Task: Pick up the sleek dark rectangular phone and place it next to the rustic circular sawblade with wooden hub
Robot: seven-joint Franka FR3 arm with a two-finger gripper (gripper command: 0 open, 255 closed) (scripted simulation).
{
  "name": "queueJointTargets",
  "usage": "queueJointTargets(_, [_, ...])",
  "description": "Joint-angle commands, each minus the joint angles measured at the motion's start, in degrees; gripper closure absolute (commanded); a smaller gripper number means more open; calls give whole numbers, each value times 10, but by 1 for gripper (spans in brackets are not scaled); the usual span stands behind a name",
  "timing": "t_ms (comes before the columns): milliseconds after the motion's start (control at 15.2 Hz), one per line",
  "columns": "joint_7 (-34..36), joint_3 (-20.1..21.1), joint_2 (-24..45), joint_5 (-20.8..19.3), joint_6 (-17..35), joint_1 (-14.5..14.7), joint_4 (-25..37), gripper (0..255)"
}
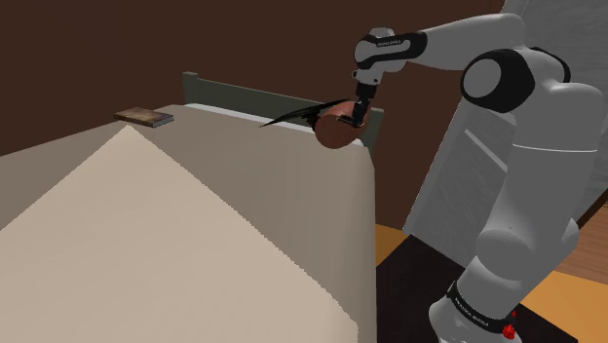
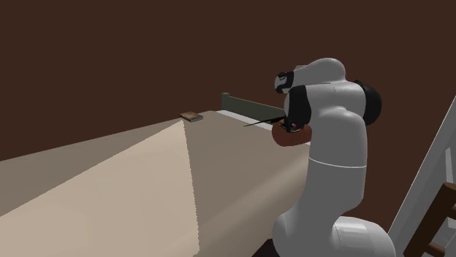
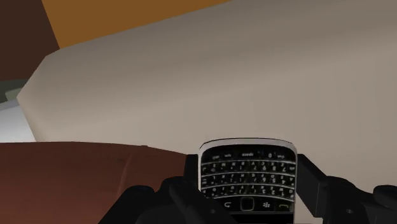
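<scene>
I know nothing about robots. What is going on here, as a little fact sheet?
setting: beige bed, grey-green headboard, dark brown wall
arm: white, reaching over the bed's far corner
jaws: shut on the phone
phone: dark, with a keypad, clasped between the jaws
sawblade: thin dark blade, reddish-brown hub, close beside the jaws
other item: small flat brown object at the bed's other far corner
task stage: phone held, not yet set down
</scene>
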Motion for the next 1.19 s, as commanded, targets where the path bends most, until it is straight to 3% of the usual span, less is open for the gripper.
queueJointTargets(0, [0, 0, 1, 0, 16, 0, -16, 255])
queueJointTargets(1122, [-5, 2, 25, 5, 138, 1, -114, 255])
